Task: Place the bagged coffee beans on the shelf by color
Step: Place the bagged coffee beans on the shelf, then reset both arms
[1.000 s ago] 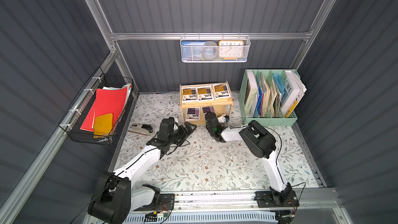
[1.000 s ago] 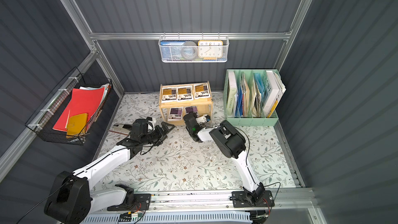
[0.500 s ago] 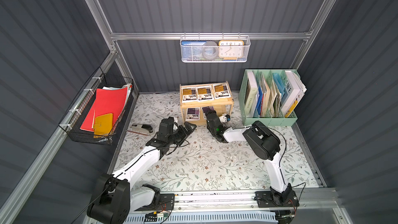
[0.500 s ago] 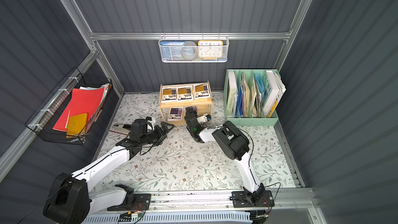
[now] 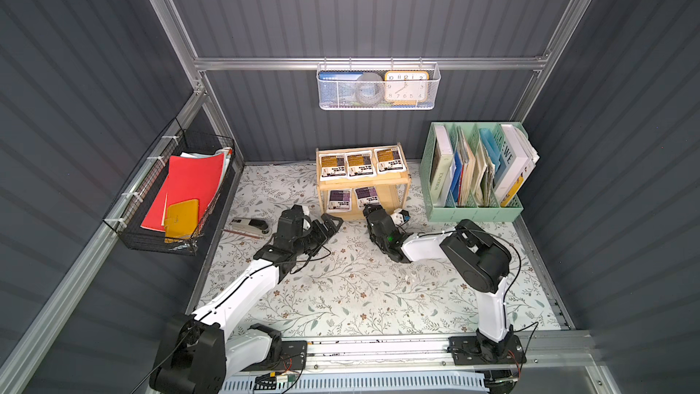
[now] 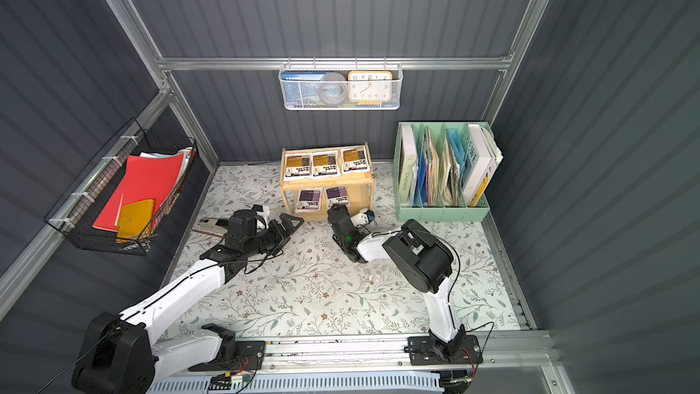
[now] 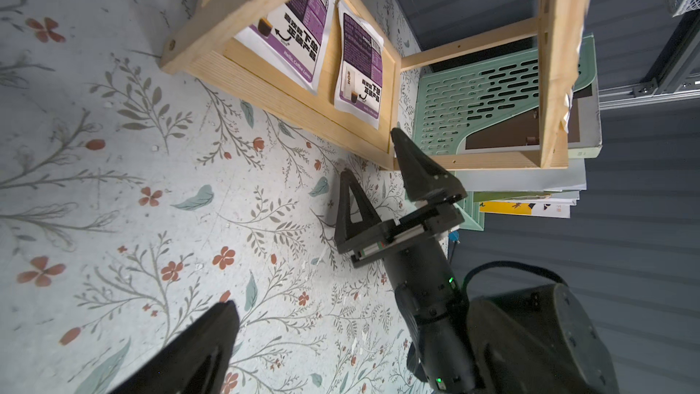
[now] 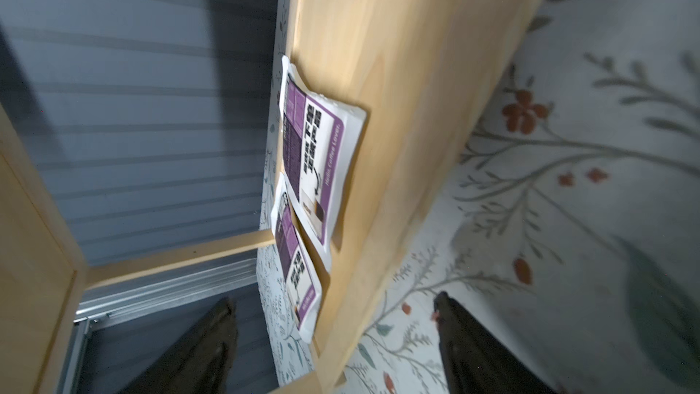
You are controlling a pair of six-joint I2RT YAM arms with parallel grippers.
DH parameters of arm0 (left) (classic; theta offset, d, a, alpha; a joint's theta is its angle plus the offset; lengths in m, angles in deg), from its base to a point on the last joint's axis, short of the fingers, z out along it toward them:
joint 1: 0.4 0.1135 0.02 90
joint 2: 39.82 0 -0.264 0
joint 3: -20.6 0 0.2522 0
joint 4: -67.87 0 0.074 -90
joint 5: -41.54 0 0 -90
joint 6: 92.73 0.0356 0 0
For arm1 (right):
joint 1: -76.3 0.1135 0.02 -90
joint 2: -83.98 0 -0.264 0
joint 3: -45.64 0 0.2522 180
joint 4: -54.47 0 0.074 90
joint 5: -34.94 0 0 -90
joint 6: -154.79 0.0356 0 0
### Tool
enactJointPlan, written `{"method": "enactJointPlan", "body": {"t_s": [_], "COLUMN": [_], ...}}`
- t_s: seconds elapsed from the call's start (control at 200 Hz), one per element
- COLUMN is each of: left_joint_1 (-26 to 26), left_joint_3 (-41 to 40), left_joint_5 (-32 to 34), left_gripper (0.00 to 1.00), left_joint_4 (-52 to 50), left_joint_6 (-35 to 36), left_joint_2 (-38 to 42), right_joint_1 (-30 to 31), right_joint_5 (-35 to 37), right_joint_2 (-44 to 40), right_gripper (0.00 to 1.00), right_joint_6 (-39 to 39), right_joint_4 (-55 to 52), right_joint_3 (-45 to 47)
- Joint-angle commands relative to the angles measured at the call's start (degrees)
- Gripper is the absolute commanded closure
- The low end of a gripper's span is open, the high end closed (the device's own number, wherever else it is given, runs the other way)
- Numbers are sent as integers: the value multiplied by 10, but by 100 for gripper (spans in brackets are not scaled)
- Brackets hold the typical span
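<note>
The wooden shelf (image 5: pixel 378 183) stands at the back of the floral mat. Three yellow-orange bagged coffee beans (image 5: pixel 360 164) lie side by side in its top tray. Two purple pouches (image 5: pixel 339 199) (image 5: pixel 366 195) lie flat on the lower tier, also seen in the wrist views (image 7: pixel 291 32) (image 8: pixel 318 153). My right gripper (image 5: pixel 368 207) (image 8: pixel 333 297) is open at the front edge of the lower tier, just before the right purple pouch, holding nothing. My left gripper (image 5: pixel 337 222) hovers open and empty over the mat, left of the shelf's front.
A mint-green file organizer (image 5: pixel 473 183) full of books stands right of the shelf. A stapler (image 5: pixel 252 225) lies on the mat to the left. A black wire basket (image 5: pixel 174 191) hangs on the left wall, and a white mesh basket (image 5: pixel 378 87) on the back wall.
My right gripper's jaws have spread wider at the lower tier, and the right elbow has shifted to the right and nearer. The left arm has stayed put.
</note>
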Motion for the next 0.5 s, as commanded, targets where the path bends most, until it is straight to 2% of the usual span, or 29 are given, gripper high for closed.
{"method": "enactJointPlan", "body": {"t_s": [0.0, 0.495], "left_joint_1": [3, 3], "left_joint_3": [-7, -23], "left_joint_5": [24, 92], "left_gripper": [0, 0], "left_joint_4": [-16, -56], "left_joint_6": [19, 37], "left_joint_2": [15, 64], "right_joint_1": [8, 37], "right_joint_5": [-14, -73], "right_joint_2": [-37, -168], "right_gripper": [15, 14], "right_joint_6": [-25, -65], "right_joint_4": [-9, 18], "right_joint_3": [34, 200]}}
